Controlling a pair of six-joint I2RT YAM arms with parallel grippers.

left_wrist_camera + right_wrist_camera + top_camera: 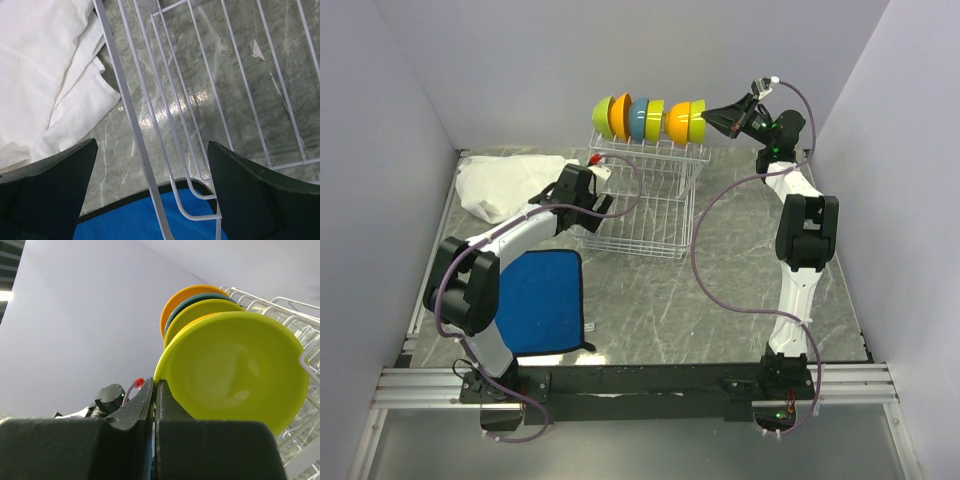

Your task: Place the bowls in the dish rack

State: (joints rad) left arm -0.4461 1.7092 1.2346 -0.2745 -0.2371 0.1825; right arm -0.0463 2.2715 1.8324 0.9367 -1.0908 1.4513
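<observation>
Bowls [648, 119], six in lime green, orange, blue and yellow, are seen standing on edge in a row along the upper shelf of the dish rack [640, 215], a white wire frame set at the far middle of a grey marbled table [650, 300]. The right gripper [712, 114] is raised just beside the lime-green bowl [697, 119] at the row's right end. In the right wrist view its fingers [165, 410] are pressed together with that bowl's rim between their tips. The left gripper [598, 203] is held low at the rack's left side, jaws spread wide, with a rack wire passing between them ungripped. A white cloth [500, 180] is laid left of the rack, and a blue mat [545, 295] nearer the arms.
</observation>
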